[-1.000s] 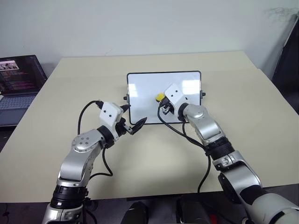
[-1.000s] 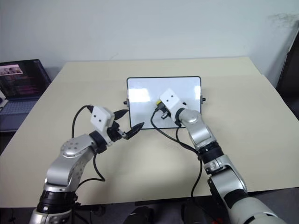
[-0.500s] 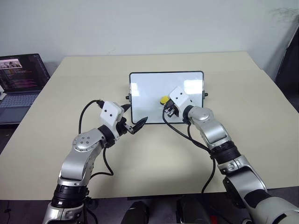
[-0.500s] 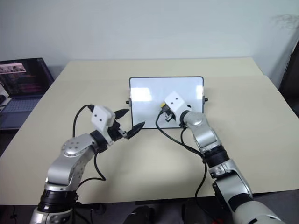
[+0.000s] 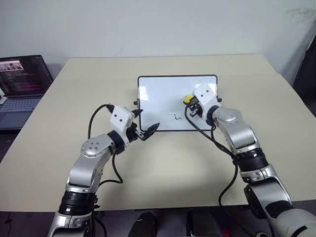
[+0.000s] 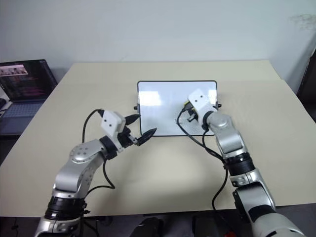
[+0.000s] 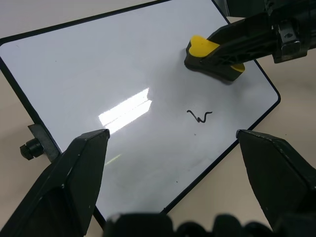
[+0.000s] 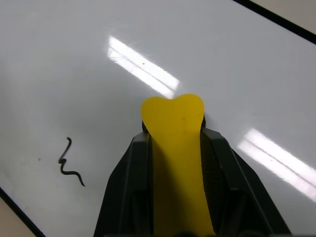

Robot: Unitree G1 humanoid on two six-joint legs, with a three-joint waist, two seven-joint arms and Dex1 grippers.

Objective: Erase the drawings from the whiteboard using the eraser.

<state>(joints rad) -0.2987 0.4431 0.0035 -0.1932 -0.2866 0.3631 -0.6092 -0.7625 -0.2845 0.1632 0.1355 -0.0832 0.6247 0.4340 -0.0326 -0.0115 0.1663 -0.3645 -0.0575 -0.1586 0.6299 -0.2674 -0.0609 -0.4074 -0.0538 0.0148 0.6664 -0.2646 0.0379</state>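
Note:
The whiteboard [image 5: 158, 96] stands tilted at the middle of the table, glossy white in a thin black frame. One small black squiggle of the drawings [image 5: 175, 116] sits near its front edge, also visible in the left wrist view [image 7: 199, 116] and right wrist view [image 8: 69, 162]. My right gripper [image 5: 190, 104] is shut on the yellow eraser [image 5: 187, 99], which rests against the board's right half, to the right of and beyond the squiggle [image 8: 177, 123]. My left gripper [image 5: 144, 123] hangs open at the board's front left corner, holding nothing.
An open laptop [image 5: 19, 79] stands off the tan table's [image 5: 163, 168] left side. Black cables loop from both wrists over the table in front of the board. A dark object [image 5: 305, 54] stands at the far right edge.
My right gripper slid the eraser rightward across the board, uncovering the squiggle near the front edge. The left arm stayed put; the view shifted slightly.

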